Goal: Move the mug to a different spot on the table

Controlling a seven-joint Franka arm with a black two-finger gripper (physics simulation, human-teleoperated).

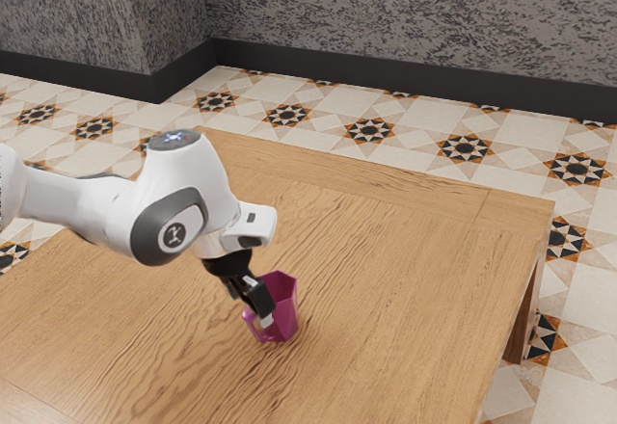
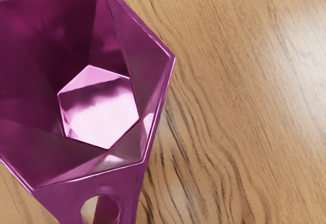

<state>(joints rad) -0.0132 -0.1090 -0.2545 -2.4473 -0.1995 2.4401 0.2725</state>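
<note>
At the exterior view's left the white arm [image 1: 145, 214] reaches down to the table [image 1: 424, 279], and its gripper [image 1: 258, 310] is at the near side of the mug [image 1: 282, 304]. The mug is magenta with flat sides and stands near the middle of the table's front part, leaning a little. I cannot tell if its base touches the wood or is just above it.

I judge the step in hand to be the grasp, or the very start of the lift. The next move calls for raising the mug straight up and keeping it level. Then it must be carried to the free wood on the exterior view's right and set down softly before letting go.

The fingers stand close together and seem to pinch the mug's wall on its handle side, one outside and the other, I think, inside the rim. The wrist view looks down into the mug, and the handle [image 2: 99, 211] with its round hole lies just under the hand.
</note>
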